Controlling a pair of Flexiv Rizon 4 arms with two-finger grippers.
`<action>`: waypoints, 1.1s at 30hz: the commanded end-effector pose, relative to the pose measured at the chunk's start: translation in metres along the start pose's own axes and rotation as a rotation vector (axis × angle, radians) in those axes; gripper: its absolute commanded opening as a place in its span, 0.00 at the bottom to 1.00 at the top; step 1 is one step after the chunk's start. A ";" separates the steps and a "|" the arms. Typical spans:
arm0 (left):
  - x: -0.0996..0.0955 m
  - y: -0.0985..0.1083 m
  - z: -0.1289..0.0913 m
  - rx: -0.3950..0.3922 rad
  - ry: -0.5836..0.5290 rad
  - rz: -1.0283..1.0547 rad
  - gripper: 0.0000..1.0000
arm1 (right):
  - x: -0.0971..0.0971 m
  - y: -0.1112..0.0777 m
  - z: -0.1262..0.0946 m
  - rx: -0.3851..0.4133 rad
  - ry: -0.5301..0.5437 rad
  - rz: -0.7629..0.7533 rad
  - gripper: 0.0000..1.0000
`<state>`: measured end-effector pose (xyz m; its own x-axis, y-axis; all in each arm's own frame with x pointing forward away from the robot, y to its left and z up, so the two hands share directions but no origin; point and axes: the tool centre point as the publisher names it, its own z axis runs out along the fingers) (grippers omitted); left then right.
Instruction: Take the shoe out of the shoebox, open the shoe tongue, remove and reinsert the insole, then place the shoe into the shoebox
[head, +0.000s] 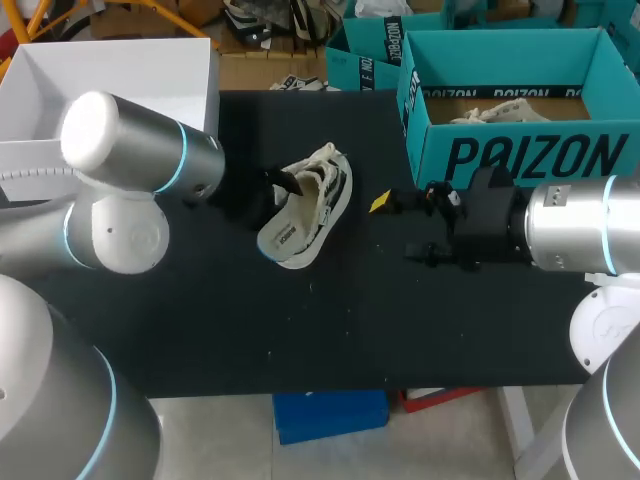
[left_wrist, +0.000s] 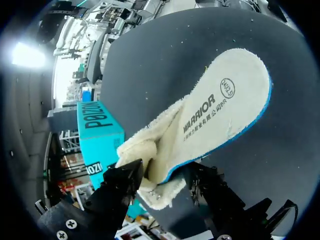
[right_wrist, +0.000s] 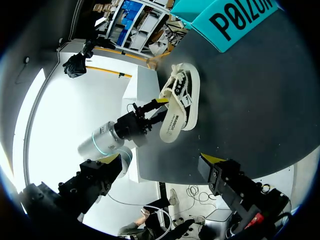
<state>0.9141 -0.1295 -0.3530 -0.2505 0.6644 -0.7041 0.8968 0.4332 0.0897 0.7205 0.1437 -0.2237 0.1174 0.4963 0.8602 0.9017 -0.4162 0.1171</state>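
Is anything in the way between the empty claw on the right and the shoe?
No, nothing visible. Only bare black table lies between the right gripper and the shoe. The left gripper reaches to the insole from the shoe's other side.

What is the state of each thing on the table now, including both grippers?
shoe: out of the shoebox, on the table
insole: partly in the shoe, not held
left gripper: half open, at the insole
right gripper: open, empty
shoebox: open
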 end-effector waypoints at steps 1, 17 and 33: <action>0.005 -0.008 -0.017 0.036 -0.029 0.005 0.47 | 0.000 0.000 0.000 0.001 -0.001 0.000 1.00; 0.020 -0.024 -0.008 0.137 0.011 0.040 0.00 | 0.000 0.000 0.000 0.001 -0.001 0.000 1.00; 0.014 -0.016 0.005 0.102 0.016 0.060 0.00 | 0.000 0.000 0.000 0.001 -0.001 0.000 1.00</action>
<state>0.8950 -0.1247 -0.3640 -0.2000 0.6953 -0.6903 0.9449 0.3232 0.0518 0.7205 0.1437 -0.2237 0.1174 0.4963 0.8602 0.9017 -0.4162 0.1171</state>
